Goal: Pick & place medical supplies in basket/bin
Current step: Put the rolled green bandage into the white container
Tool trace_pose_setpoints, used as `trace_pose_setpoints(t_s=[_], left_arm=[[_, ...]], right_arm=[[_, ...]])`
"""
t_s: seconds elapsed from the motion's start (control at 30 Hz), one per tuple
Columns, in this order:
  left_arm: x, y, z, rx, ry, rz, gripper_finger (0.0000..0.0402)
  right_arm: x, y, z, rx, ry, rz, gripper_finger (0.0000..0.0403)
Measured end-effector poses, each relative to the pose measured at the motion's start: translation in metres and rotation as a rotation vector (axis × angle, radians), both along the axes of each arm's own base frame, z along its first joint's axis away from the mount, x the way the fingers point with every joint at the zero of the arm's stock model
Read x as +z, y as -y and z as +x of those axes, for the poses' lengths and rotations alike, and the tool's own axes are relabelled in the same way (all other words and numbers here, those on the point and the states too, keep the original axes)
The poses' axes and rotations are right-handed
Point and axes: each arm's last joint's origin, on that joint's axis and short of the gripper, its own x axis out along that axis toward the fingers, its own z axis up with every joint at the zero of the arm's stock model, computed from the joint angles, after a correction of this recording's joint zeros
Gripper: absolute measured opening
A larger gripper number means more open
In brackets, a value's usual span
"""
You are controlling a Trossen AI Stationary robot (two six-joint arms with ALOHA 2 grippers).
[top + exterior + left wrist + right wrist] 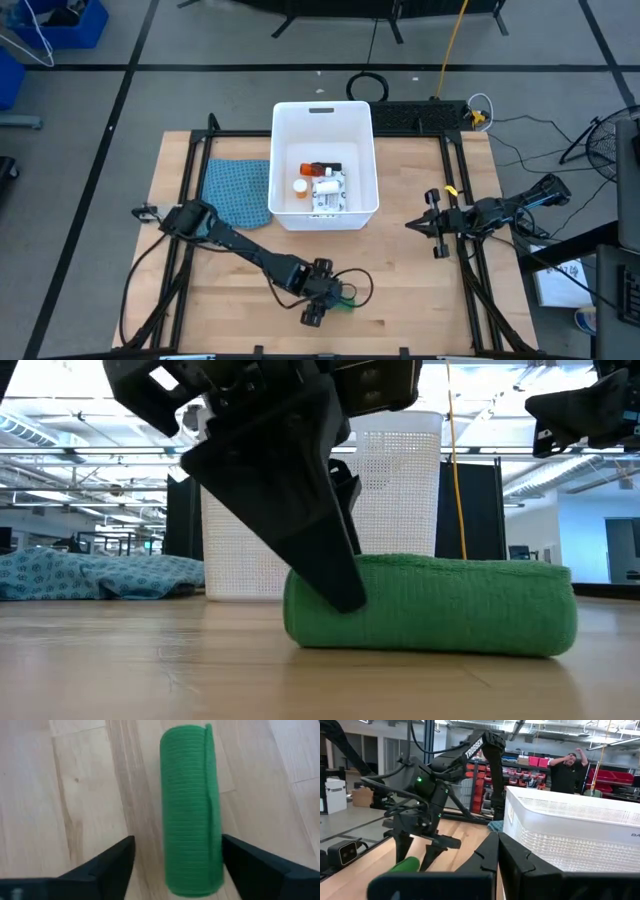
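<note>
A green ribbed roll (pixel 192 810) lies on its side on the wooden table near the near edge (pixel 346 299) (pixel 450 605). My left gripper (pixel 175 865) is open and down at the table, one finger on either side of the roll (pixel 336 297). In the low view one finger (pixel 330 550) stands in front of the roll's end. The white tub (pixel 322 105) holds an orange bottle (pixel 318 168), a white-capped bottle (pixel 300 186), a white packet (pixel 328 190) and a black block (pixel 333 168). My right gripper (pixel 497 860) is shut and waits above the table's right side (pixel 437 225). My left gripper comes at the roll from above, pointing down, with the fingers standing across it. One finger (pixel 245 865) stands right against the roll's long side (pixel 217 845); whether it touches, I cannot tell. The other finger (pixel 115 865) is a small gap away. The roll rests on the table.
A blue-green patterned cloth (pixel 238 190) lies left of the tub. A cable loop (pixel 358 285) hangs by the left gripper. Black frame rails (pixel 190 200) run along both table sides. Blue crates (pixel 75 20) stand on the floor. A person (pixel 567 770) is in the room behind.
</note>
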Motion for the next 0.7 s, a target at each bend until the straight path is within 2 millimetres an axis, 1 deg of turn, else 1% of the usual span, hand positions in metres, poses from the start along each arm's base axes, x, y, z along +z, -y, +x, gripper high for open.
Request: trace_pose_setpoints(t_s=[0.17, 0.3, 0.4, 0.43, 0.5, 0.57, 0.63, 0.7], left_arm=[[-0.002, -0.005, 0.0, -0.015, -0.027, -0.032, 0.0194], [-0.002, -0.004, 0.001, -0.083, -0.013, -0.024, 0.0107], [0.004, -0.004, 0.001, -0.115, 0.017, -0.001, 0.0058], [0.009, -0.004, 0.0, -0.12, 0.031, 0.003, 0.0049], [0.023, -0.005, -0.002, -0.121, 0.071, 0.016, 0.0048], [0.041, -0.008, -0.006, -0.122, 0.111, 0.033, 0.0048], [0.06, -0.012, -0.012, -0.124, 0.139, 0.056, 0.006], [0.084, -0.014, -0.023, -0.132, 0.17, 0.096, 0.0083]], right_arm=[[0.0, 0.0, 0.0, 0.001, -0.001, 0.0, 0.0], [0.0, 0.0, 0.0, 0.002, 0.0, 0.0, 0.0], [-0.001, 0.0, 0.0, 0.002, -0.006, -0.003, 0.0], [-0.001, 0.0, 0.0, 0.002, -0.007, -0.003, 0.0], [-0.001, 0.0, 0.0, 0.002, -0.009, -0.004, 0.0], [-0.001, 0.0, 0.0, 0.002, -0.011, -0.004, 0.0], [-0.001, 0.0, 0.0, 0.002, -0.014, -0.006, 0.0], [-0.002, 0.0, 0.0, 0.003, -0.015, -0.006, 0.0]])
